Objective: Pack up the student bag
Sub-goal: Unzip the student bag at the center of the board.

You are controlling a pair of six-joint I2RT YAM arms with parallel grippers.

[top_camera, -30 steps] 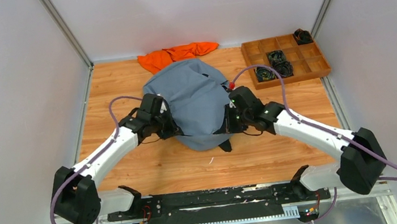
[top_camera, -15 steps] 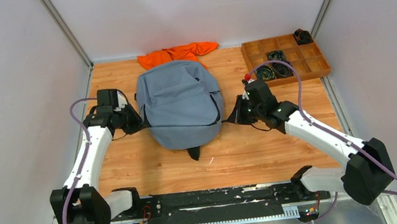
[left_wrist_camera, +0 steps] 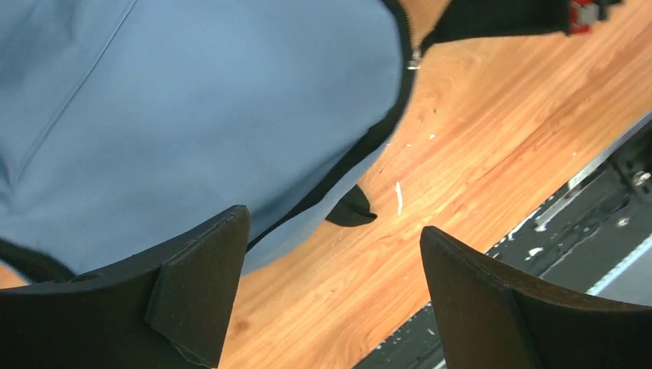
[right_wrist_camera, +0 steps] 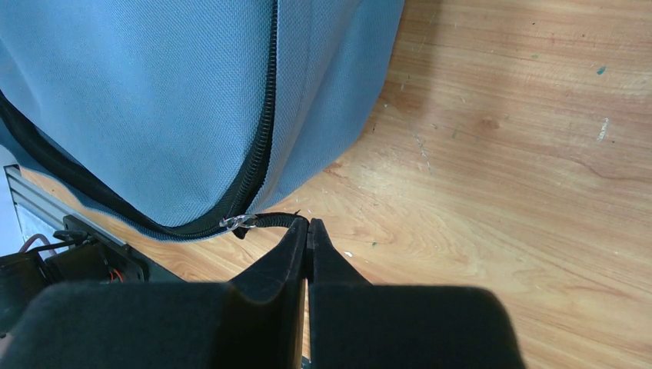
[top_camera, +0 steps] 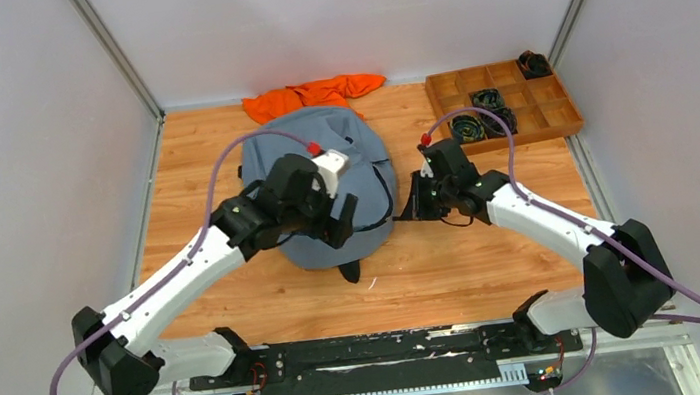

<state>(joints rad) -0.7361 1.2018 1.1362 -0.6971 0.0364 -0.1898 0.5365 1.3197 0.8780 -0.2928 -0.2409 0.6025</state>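
The student bag (top_camera: 365, 145) is a grey-blue backpack lying flat in the middle of the wooden table. My left gripper (top_camera: 335, 230) hovers over its near part, open, with nothing between its fingers. In the left wrist view the left gripper (left_wrist_camera: 332, 223) frames the bag's (left_wrist_camera: 192, 100) near edge and a black tab (left_wrist_camera: 350, 211). My right gripper (top_camera: 415, 204) is at the bag's right edge. There the right gripper (right_wrist_camera: 307, 223) is shut on the black zipper pull cord (right_wrist_camera: 269, 220), which hangs from a metal ring on the dark zipper of the bag (right_wrist_camera: 154, 92).
An orange cloth (top_camera: 313, 94) lies behind the bag at the back wall. A wooden compartment tray (top_camera: 520, 140) with dark coiled items stands at the back right. The black base rail (top_camera: 375, 351) runs along the near edge.
My left gripper has opened and let go of the bag. Its arm swung out to the left, then back over the bag. The bag went from bunched to flat. The right gripper stays shut.
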